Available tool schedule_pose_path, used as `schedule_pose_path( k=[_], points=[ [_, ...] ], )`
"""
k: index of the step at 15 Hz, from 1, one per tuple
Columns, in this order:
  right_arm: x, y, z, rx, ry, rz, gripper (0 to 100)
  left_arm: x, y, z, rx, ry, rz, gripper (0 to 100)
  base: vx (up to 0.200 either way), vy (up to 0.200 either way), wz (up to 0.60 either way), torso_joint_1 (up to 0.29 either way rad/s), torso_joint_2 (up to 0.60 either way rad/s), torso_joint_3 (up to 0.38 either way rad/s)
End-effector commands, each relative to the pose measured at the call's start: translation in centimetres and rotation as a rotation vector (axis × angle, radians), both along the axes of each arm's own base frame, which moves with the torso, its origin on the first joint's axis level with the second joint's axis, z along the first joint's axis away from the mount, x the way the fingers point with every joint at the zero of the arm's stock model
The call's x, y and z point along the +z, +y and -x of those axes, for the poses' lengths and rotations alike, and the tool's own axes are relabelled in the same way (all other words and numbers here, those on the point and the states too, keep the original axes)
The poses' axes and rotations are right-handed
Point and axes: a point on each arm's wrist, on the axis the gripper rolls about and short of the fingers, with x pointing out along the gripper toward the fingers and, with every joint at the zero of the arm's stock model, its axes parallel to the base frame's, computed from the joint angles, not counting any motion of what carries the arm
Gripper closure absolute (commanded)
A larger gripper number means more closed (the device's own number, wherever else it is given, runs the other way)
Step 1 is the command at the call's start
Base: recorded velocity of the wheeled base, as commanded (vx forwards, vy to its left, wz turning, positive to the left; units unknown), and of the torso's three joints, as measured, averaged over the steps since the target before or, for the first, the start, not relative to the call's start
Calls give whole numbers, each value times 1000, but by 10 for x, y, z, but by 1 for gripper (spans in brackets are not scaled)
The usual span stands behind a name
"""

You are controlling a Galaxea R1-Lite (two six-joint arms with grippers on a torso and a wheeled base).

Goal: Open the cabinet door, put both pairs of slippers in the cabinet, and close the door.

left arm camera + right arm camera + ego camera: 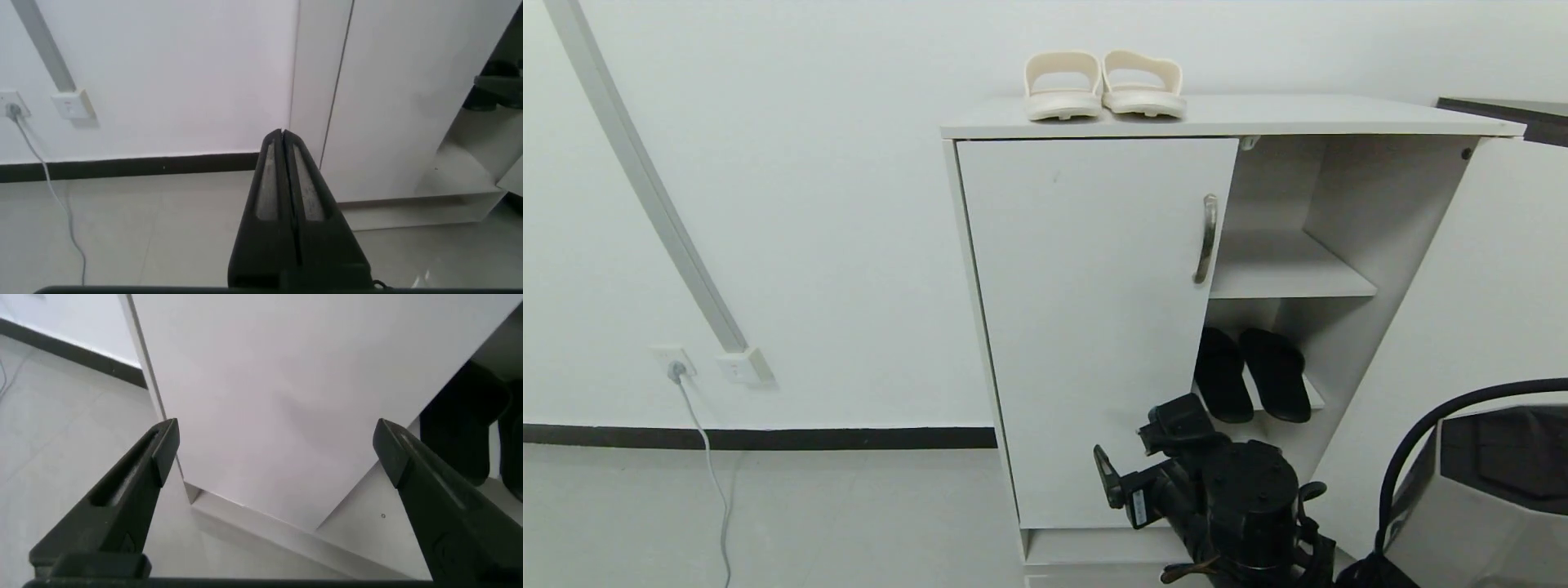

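Your right claw (275,431) gapes wide at the closed door (1086,327); left claw (282,137) pinched together, empty. Black slippers (1278,376) inside, cream pair (1062,102) atop cabinet (1298,114).

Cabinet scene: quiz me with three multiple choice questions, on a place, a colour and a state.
1. Where is the cream pair of slippers? A on the cabinet top; B on the floor; C on the upper shelf.
2. What colour is the second pair, on the lower shelf? A red; B black; C cream.
3. The right gripper is: A shut on a slipper; B shut on the handle; C open.
Answers: A, it sits up top; B, both are black; C, fingers wide apart.
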Motion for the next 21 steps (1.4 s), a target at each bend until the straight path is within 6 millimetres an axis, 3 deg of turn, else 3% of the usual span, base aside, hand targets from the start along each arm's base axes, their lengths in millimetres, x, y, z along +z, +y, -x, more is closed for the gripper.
schedule_pose_path(
  k=[1,12,21],
  points=[
    [-3,1,-1,-2,1,2,0,0,0,0,0,2,0,100,0,0,0,0,0,0],
    [-2,1,-1,7,-25,-20,0,0,0,0,2,2,1,100,0,0,0,0,-9,-12],
    [0,1,-1,7,-34,-31,0,0,0,0,3,2,4,100,0,0,0,53,-398,-340]
  ],
)
